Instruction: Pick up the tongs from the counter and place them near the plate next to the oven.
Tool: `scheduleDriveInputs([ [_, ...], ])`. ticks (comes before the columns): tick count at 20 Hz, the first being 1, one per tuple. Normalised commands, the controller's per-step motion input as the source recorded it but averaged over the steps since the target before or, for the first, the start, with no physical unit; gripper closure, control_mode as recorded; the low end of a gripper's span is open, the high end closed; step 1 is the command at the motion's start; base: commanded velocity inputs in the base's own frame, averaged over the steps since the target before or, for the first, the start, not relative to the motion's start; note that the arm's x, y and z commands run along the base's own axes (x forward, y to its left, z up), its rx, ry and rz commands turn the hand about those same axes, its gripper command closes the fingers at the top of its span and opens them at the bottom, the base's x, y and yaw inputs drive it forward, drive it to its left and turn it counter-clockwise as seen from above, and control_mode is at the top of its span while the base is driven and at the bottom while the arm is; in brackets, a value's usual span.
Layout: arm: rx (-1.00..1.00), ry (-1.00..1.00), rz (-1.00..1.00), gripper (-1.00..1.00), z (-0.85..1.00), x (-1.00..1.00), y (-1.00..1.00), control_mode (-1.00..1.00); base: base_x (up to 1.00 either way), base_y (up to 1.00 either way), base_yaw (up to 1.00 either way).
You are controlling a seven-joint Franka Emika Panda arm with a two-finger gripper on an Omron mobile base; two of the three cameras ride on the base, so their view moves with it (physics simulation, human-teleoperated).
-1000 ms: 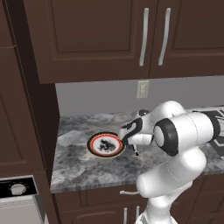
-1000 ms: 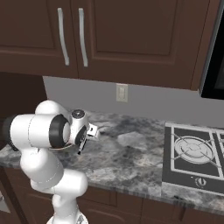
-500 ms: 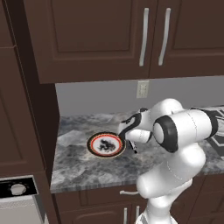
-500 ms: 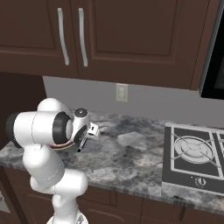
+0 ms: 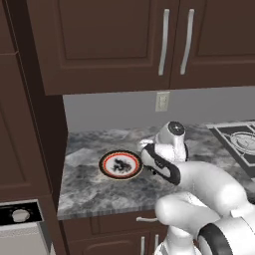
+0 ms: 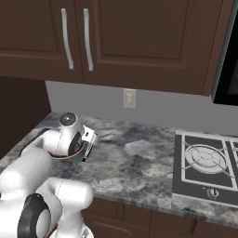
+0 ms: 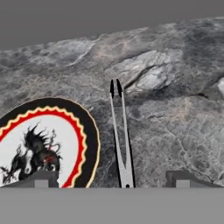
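The tongs [image 7: 119, 135] lie flat on the grey marbled counter [image 7: 175, 113], thin and long, just right of the plate [image 7: 39, 148] with its red and dark rim. In the hand view my gripper [image 7: 113, 179] hangs low over their near end. Its jaws are wide open, one finger on each side, and neither touches the tongs. From the left base view, the plate [image 5: 121, 165] sits on the counter [image 5: 94, 187] right beside my hand. The oven [image 5: 20, 221] is at the lower left, below the counter's end. My gripper [image 6: 86, 153] points down at the counter in the right base view.
A black gas cooktop [image 6: 204, 167] takes up the counter's right part. Dark wall cabinets [image 5: 149, 40] hang above, and a wall outlet [image 6: 129, 98] sits on the backsplash. A tall dark cabinet side [image 5: 30, 124] closes off the counter's left end.
The jaws have gone from shut to wide open and let go of the tongs, which now lie on the counter beside the plate. The arm's elbow has sunk lower.
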Motion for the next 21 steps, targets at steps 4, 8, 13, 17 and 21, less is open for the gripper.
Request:
scheduleDriveInputs([
  [4, 0.0, -0.1, -0.08, -1.0, 1.0, -1.0, 0.14, -1.0, 0.0, 0.0, 0.0],
  [8, 0.0, -0.15, -0.08, -1.0, 1.0, -1.0, 0.23, -1.0, 0.0, 0.0, 0.0],
  [13, 0.0, -0.09, -0.06, -1.0, 1.0, -1.0, 0.27, -1.0, 0.0, 0.0, 0.0],
  [17, 0.02, -0.07, -0.05, -1.0, 1.0, -1.0, 0.3, -1.0, 0.0, 0.0, 0.0],
  [21, 0.01, -0.09, -0.03, -1.0, 1.0, -1.0, 0.36, -1.0, 0.0, 0.0, 0.0],
])
